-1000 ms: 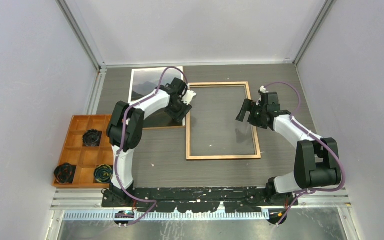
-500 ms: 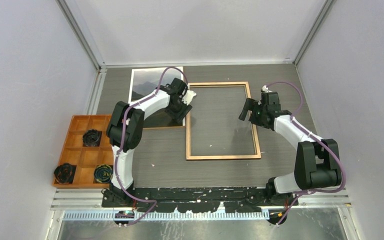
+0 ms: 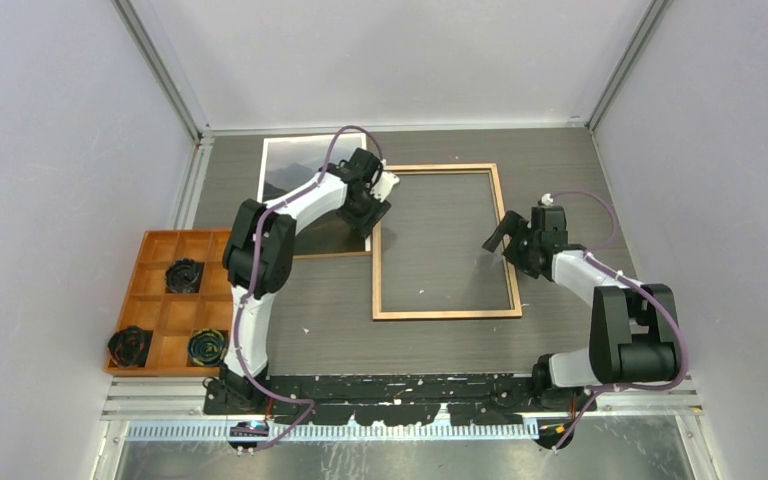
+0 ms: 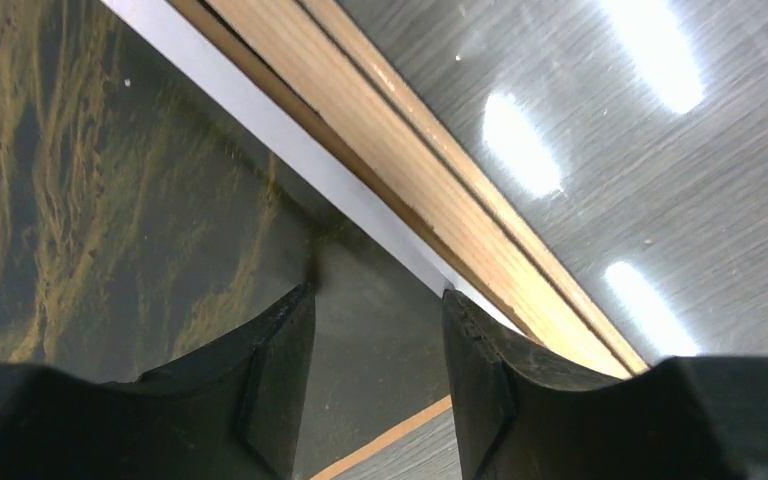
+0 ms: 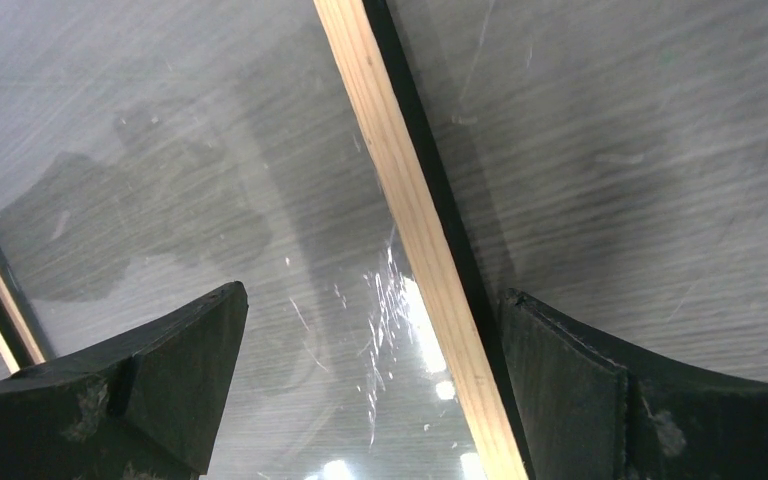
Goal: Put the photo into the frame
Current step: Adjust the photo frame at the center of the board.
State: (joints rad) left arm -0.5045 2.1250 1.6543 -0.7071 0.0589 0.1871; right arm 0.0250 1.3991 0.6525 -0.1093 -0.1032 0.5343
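Observation:
The photo (image 3: 285, 165), a dark mountain print with a white border, lies at the back left, partly under my left arm. The frame (image 3: 445, 313) lies beside it in the middle, its wood-coloured back up. My left gripper (image 3: 380, 200) (image 4: 377, 295) is partly open, tips down on the photo (image 4: 110, 200) at its right border, close to the frame's left rail (image 4: 410, 190). Nothing sits between its pads. My right gripper (image 3: 497, 240) (image 5: 371, 295) is wide open and straddles the frame's right rail (image 5: 400, 180) without touching it.
A clear pane (image 5: 210, 150) fills the frame and mirrors the ceiling lights. A brown board's edge (image 4: 390, 438) shows under the photo's near side. An orange compartment tray (image 3: 155, 315) with black round parts stands at the left. Walls close in on three sides.
The right gripper has come nearer and lower, from inside the frame's right rail to over that rail. The left gripper has shifted a little toward the back along the photo's right edge.

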